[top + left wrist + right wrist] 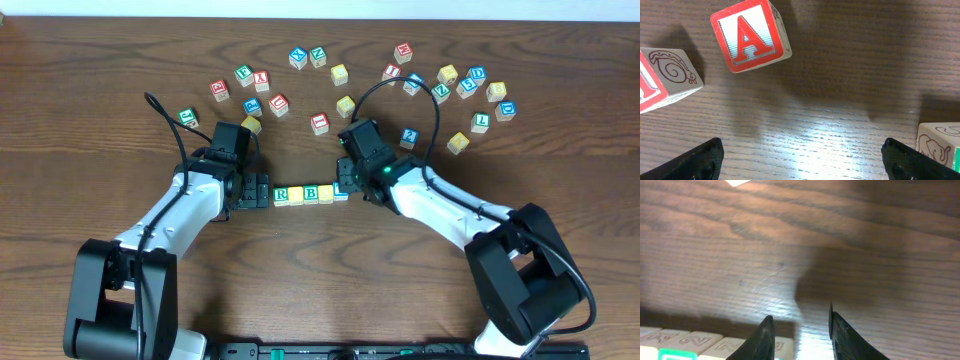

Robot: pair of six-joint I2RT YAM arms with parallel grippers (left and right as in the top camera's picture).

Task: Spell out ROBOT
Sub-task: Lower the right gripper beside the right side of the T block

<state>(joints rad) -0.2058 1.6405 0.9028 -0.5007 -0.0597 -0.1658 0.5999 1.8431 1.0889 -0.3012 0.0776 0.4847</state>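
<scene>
The right gripper [800, 334] looks to be finishing at the far end of the row of blocks [305, 193]. It should rise straight up off the tabletop [560, 200] with no sideways drift, so that the line stays square. Its jaws stand narrow and hold nothing, with bare wood between them and the row just beside their lower left. That end is only partly hidden from overhead, and a last block can be seen in place there. The left gripper [810, 161] has its jaws wide and empty beside the R end, with an A block [750, 35] ahead of them.

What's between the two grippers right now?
A short row of letter blocks, R and B readable, lies between the left gripper and the right gripper, shown in the overhead view.
</scene>
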